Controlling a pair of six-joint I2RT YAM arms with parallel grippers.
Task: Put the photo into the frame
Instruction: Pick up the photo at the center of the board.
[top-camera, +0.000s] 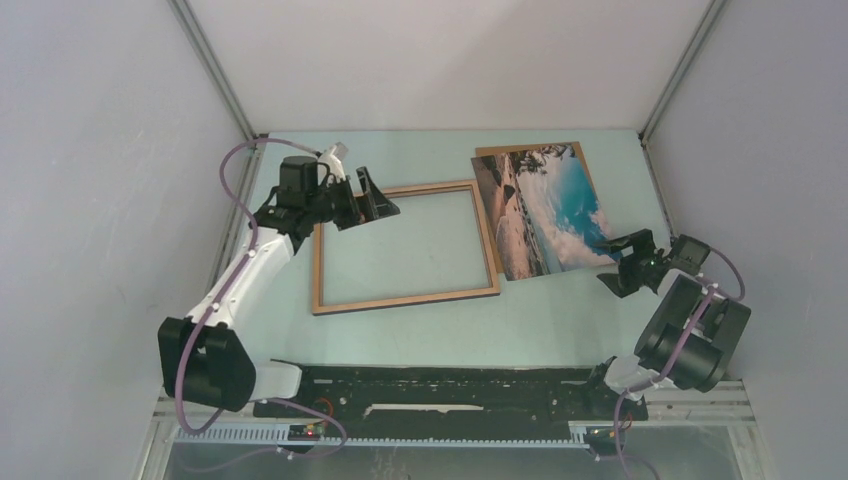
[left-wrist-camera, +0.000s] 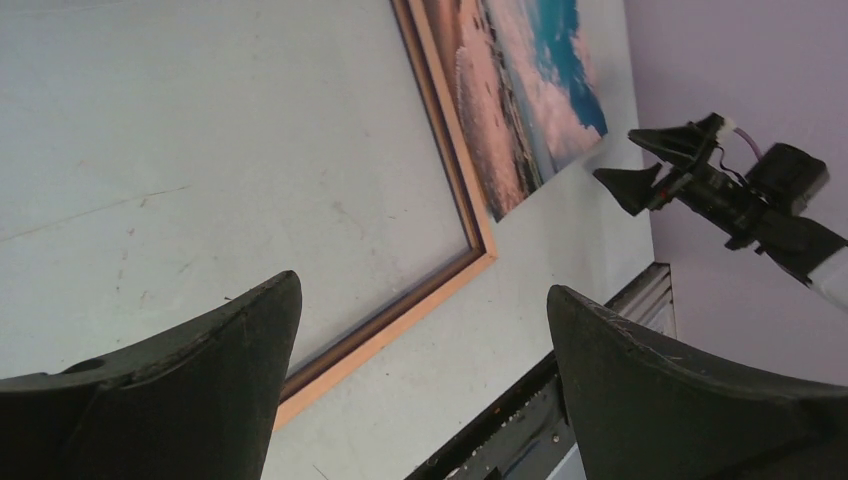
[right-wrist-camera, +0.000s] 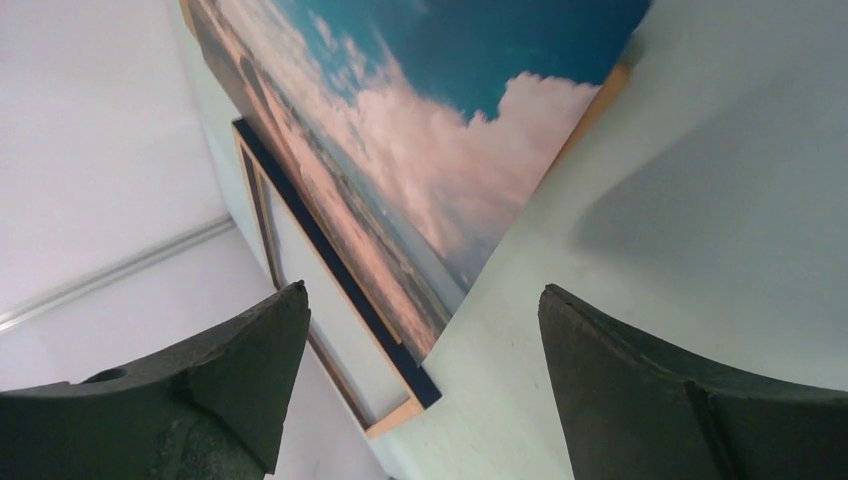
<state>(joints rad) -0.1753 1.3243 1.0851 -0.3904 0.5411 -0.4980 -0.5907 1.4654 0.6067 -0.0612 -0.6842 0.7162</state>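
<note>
The frame lies flat mid-table, wood-brown face up, with only bare table inside it. Just right of it lies the photo, picture side up, its left edge meeting the frame's right rail. My left gripper hovers open and empty over the frame's far-left corner. In the left wrist view the gripper looks across the frame at the photo. My right gripper is open and empty at the photo's near-right corner. The right wrist view has the gripper just short of the photo and the frame's navy rail.
A brown backing board lies under the photo, its edge showing along the far side and, in the right wrist view, as an orange edge. Grey walls close in the table on three sides. A black mounting rail runs along the near edge.
</note>
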